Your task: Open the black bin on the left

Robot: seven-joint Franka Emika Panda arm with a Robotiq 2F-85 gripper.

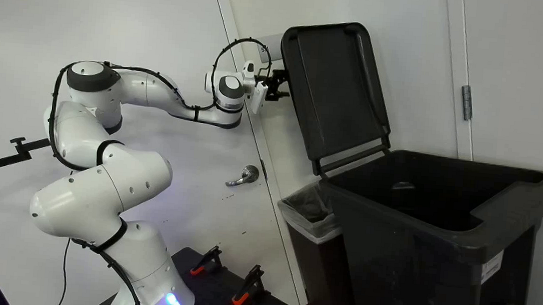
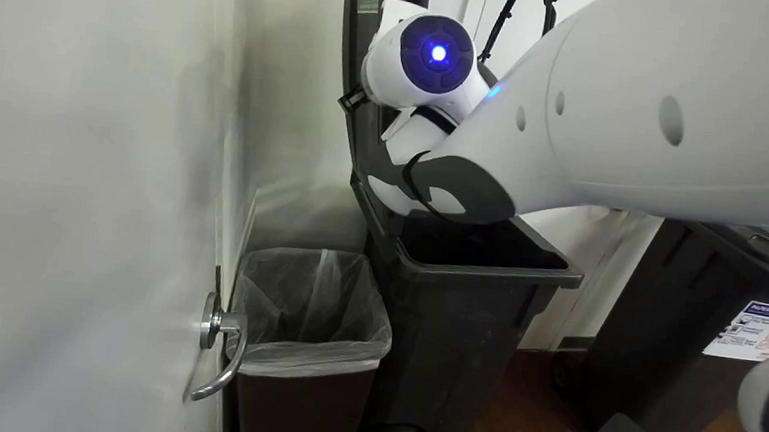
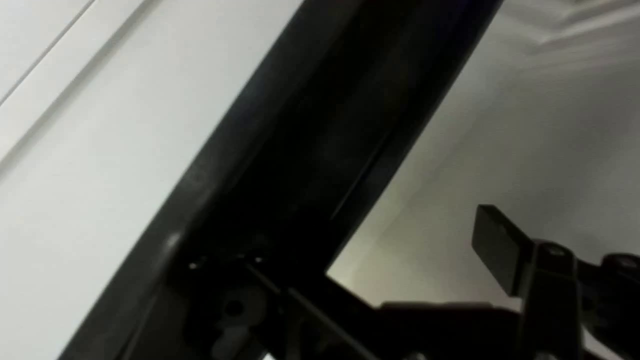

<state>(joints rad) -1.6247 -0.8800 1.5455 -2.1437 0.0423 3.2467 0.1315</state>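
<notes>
Bin [image 1: 417, 266] with its lid [image 1: 339, 90] raised beside the claw [image 1: 282, 84].
Claw fingers [image 3: 502, 250] stand apart; the bin's rim [image 1: 504, 217] lies below the claw.

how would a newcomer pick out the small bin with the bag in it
Start from the white door with the metal lever handle; near it stands a large black bin with its lid up. Between them, in both exterior views, is a smaller dark brown container. Unlike the black bin, it has a clear plastic liner folded over its top.
</notes>
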